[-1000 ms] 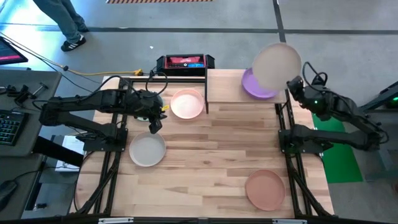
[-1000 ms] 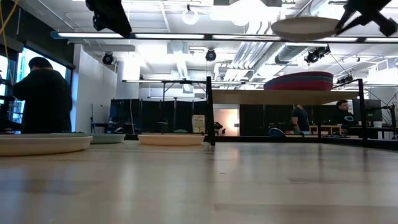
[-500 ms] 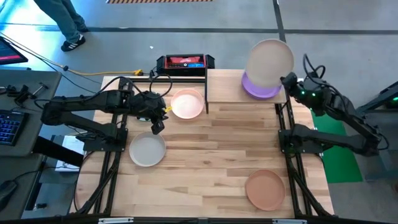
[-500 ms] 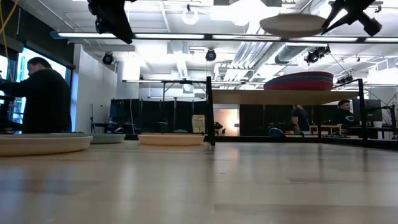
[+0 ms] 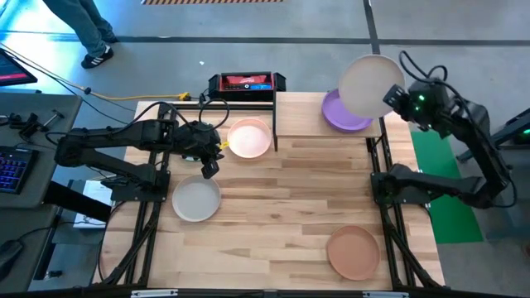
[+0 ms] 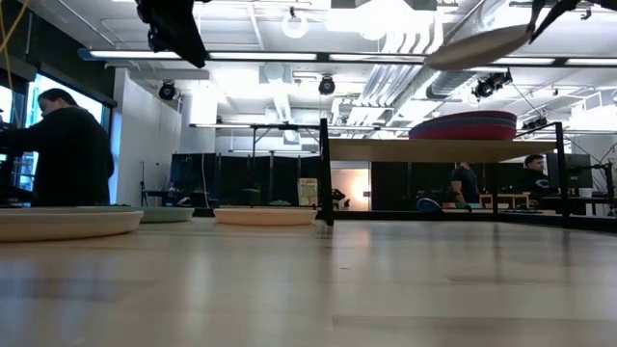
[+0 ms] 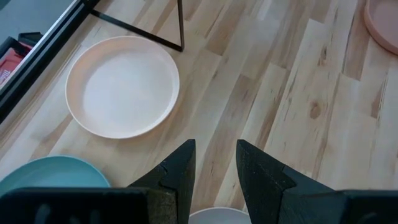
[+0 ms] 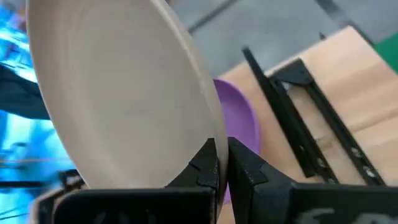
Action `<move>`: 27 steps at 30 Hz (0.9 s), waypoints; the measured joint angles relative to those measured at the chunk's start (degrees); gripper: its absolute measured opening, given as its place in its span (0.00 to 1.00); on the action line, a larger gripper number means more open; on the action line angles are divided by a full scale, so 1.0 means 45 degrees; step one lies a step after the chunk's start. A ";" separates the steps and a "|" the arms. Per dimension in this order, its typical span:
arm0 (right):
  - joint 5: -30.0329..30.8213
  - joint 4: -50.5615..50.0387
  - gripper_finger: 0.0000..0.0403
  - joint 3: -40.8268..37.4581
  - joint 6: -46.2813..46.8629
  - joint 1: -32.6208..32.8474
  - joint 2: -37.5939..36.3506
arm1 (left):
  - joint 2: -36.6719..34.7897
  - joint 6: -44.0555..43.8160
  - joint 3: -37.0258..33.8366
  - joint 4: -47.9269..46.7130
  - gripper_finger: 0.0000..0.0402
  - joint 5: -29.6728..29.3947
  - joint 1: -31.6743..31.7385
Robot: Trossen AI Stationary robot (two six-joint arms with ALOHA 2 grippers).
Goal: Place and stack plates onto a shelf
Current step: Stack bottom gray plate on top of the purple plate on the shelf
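Note:
My right gripper (image 5: 391,98) is shut on the cream plate (image 5: 370,84), held high over the purple-topped plate stack (image 5: 342,114) that rests on the shelf (image 5: 300,116) at the far right. In the low view the cream plate (image 6: 477,46) slants above that stack (image 6: 463,125). My left gripper (image 5: 207,168) hangs open over bare wood, between the pale pink plate (image 5: 248,138) and the grey plate (image 5: 196,199). The salmon-brown plate (image 5: 354,252) lies near the right front. A teal plate (image 7: 50,177) shows beside the pink one (image 7: 122,86). My right gripper pinches the cream plate's rim (image 8: 206,124) between its two fingers, on the plate's side toward the table's right. The fingers come in from the right, slanting downward. The plate is lifted clear and tilted, its held side higher.
A black and red device (image 5: 246,82) sits at the table's far edge. The shelf's black post (image 5: 274,124) stands next to the pink plate. Open wood lies in the table's middle. People stand in the room beyond (image 6: 63,145).
My right gripper swung a little toward the table's left, then back to the right and upward, turning as it went. The cream plate went from lying level to slanting, its gripped side raised, still above the shelf stack.

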 joint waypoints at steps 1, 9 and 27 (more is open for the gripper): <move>-0.0276 -0.0049 0.00 0.0065 -0.0095 -0.0220 0.0237 | 0.0000 0.0005 0.0000 0.0000 0.26 0.0000 0.0000; -0.3200 0.0219 0.00 -0.0025 -0.1304 -0.2388 0.1730 | 0.0000 0.0005 0.0000 0.0000 0.26 -0.0005 0.0000; -0.5032 -0.0780 0.00 -0.0045 -0.2333 -0.4039 0.2907 | 0.0000 0.0355 0.0007 -0.0026 0.26 -0.0005 0.0000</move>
